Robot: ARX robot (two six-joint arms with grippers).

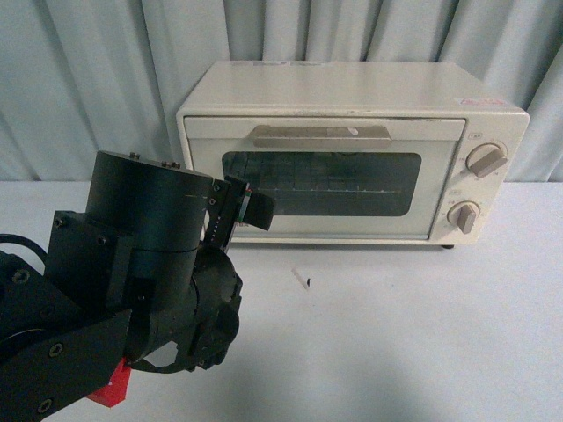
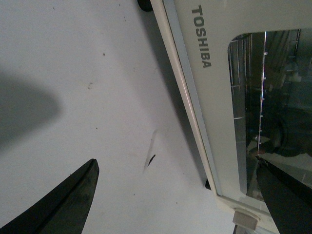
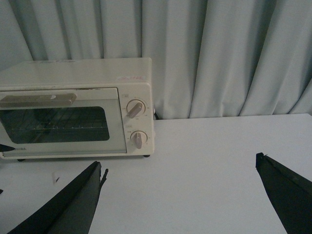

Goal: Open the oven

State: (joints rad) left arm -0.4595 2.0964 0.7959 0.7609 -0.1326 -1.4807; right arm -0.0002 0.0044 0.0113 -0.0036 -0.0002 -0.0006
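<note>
Left gripper [image 1: 239, 207] splayed before oven [image 1: 352, 88] corner.

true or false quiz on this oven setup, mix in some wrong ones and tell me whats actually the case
1. The oven door is shut. True.
2. The left gripper is clamped on the handle. False: it is open, low near the door's left corner, below the handle.
3. The knobs sit at the right of the oven's front, one above the other. True.
4. The right gripper is shut. False: its jaws stand wide open, away from the oven.
</note>
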